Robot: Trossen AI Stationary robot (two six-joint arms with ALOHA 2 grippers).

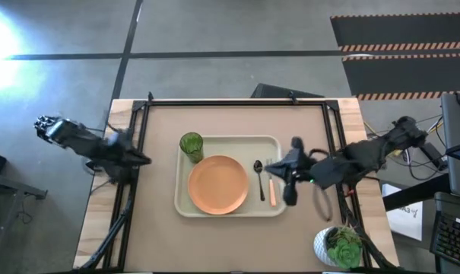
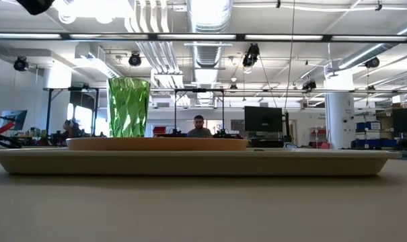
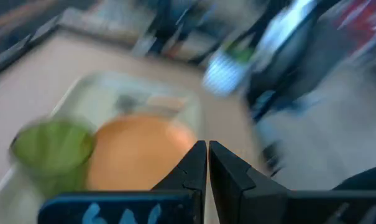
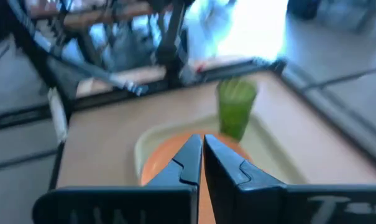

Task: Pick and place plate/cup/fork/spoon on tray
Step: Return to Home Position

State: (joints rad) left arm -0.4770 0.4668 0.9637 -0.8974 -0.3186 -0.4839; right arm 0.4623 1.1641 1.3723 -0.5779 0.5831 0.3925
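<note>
Tray [image 1: 233, 144] sits mid-table with all 4 items on it. Plate [image 1: 218, 183] is in the middle and cup [image 1: 191, 145] stands upright in a left-side corner, just beside the plate. Spoon [image 1: 259, 179] and fork [image 1: 271, 188] lie side by side right of the plate. Left gripper [image 3: 207, 163] is pinched closed and empty at the table's left edge. Right gripper [image 4: 202, 158] is closed and empty too, above the tray's right rim near the fork.

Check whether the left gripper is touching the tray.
Apart. The high view shows the left gripper stopped short of the tray's left rim, with a strip of table between them.
</note>
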